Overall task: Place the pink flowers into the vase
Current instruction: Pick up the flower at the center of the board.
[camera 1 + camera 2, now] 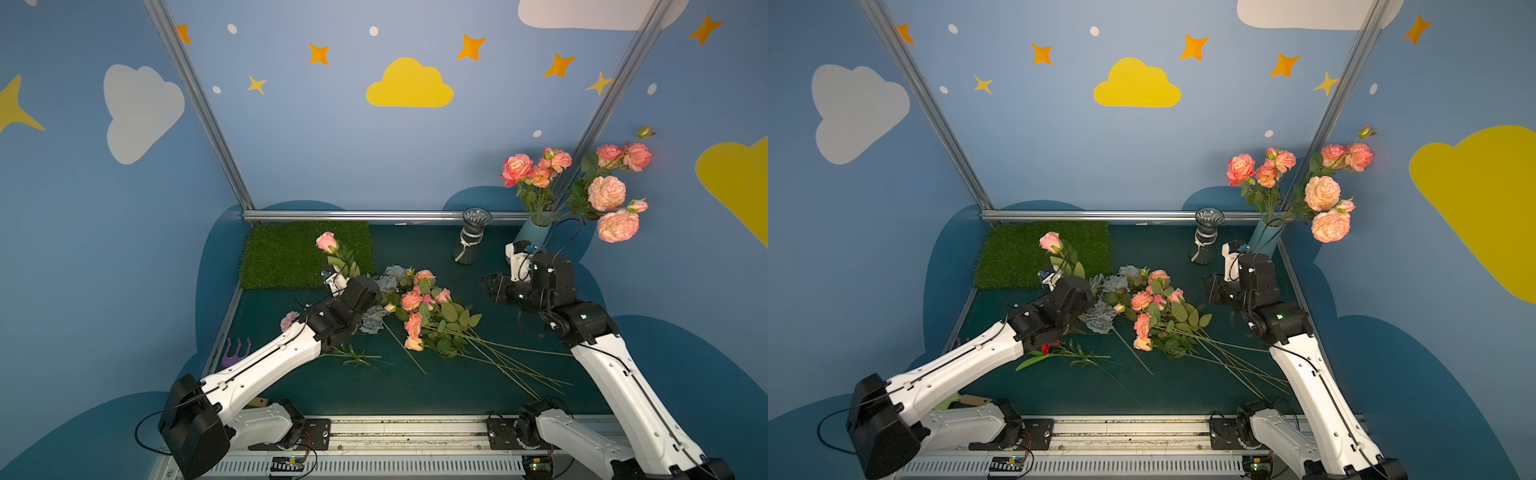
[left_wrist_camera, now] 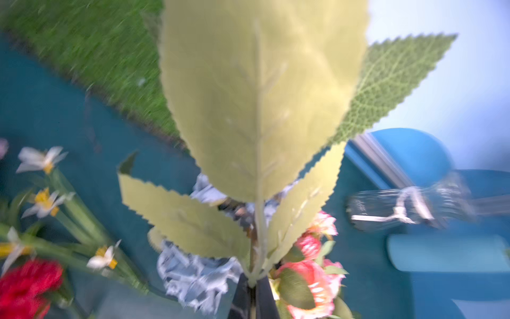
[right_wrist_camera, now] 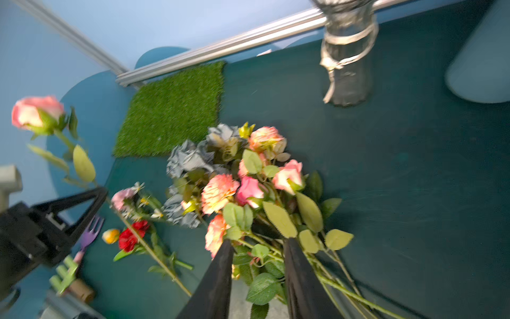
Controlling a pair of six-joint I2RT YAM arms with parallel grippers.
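Pink flowers (image 1: 419,309) lie heaped in the middle of the bench (image 1: 457,390), others in the blue vase (image 1: 536,232) at its far right corner; the rose (image 1: 326,242) clamped in the left end effector (image 2: 251,290) may swivel on its thin stem; the right end effector (image 3: 259,243) gapes, empty.

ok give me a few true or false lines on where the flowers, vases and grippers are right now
1. The left gripper is shut on the stem of a single pink rose. True.
2. The glass vase holds the pink flowers. False: the glass vase holds no flowers; pink flowers stand in the light blue vase beside it.
3. The right gripper grips a stem. False: the right gripper has its jaws apart and holds nothing.
4. A pile of pink flowers lies on the table. True.
5. The red flower is in a vase. False: the red flower lies on the table.
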